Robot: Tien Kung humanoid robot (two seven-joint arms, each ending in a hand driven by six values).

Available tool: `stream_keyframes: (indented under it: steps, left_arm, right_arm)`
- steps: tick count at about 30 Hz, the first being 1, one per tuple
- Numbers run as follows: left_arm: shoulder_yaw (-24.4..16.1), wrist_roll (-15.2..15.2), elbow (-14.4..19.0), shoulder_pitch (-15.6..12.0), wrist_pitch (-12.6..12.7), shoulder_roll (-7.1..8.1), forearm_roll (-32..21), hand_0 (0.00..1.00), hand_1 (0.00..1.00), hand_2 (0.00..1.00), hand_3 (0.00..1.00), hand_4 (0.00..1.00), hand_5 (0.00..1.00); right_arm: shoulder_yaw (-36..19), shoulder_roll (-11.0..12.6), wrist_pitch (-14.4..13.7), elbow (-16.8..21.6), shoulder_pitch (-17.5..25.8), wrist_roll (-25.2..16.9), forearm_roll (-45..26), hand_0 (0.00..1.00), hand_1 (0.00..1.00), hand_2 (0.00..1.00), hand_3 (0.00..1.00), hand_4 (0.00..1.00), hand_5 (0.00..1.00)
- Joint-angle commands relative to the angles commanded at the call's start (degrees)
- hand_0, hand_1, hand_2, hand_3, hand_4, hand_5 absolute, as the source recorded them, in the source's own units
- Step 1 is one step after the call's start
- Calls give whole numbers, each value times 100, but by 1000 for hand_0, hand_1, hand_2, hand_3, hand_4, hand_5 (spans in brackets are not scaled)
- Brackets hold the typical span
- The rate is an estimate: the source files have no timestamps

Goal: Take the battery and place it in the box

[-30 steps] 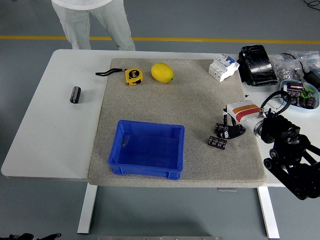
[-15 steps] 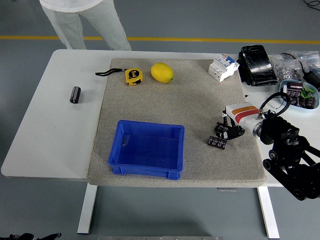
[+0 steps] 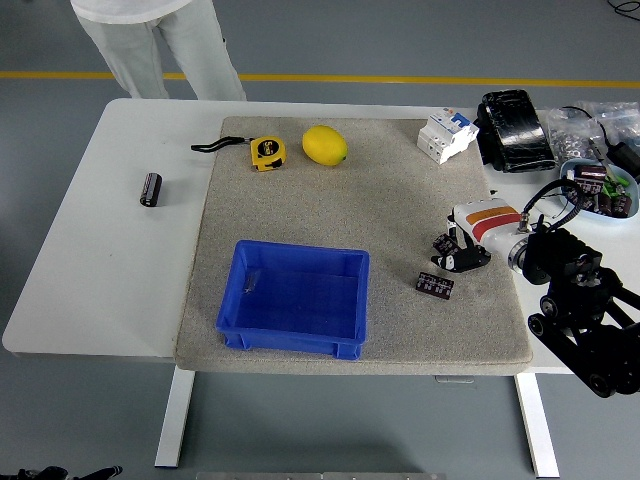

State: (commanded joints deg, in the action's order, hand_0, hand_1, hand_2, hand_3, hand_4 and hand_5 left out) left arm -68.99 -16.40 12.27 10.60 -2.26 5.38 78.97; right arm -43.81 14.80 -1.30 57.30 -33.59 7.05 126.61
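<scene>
My right hand (image 3: 455,256) comes in from the right edge and hovers over the right side of the grey mat (image 3: 380,190). Its black fingers are curled on a small dark battery (image 3: 443,244) with pink marks, held just off the mat. A second battery of the same kind (image 3: 434,284) lies flat on the mat just below the hand, apart from it. The blue box (image 3: 357,300) stands open on the front of the mat, left of the hand, with nothing in it. My left arm just shows at the bottom left corner.
A black cylinder (image 3: 150,188) lies on the bare white table (image 3: 110,260) at the left. A yellow tape measure (image 3: 265,151), a lemon (image 3: 324,145) and a white breaker (image 3: 446,134) sit along the mat's back. Clutter fills the table's right end. A person's legs (image 3: 150,45) stand behind the table.
My right hand has risen slightly and shifted toward the back with the battery in its fingers. The person at the far side has stepped to the left.
</scene>
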Motion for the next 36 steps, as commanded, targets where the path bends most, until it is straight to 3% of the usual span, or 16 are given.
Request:
stream_keyframes:
  steps: [7,21,36]
  left_arm:
    - [-18,-10,4,-11,-4,8,33,804,823,849,701,775,673]
    - [-109,-17,11,-34,-43,8,223,804,821,848,701,775,672]
    - [-103,-7,6,-8,-46,31,218,803,821,848,703,775,674]
  right_arm:
    - [-14,9,3,36,-27,-7,28,28,140,233,199,782,483]
    - [-12,37,37,190,-81,-6,67,29,138,232,199,782,485]
    - [46,-14,150,547,-621,28,64,28,138,232,199,782,487]
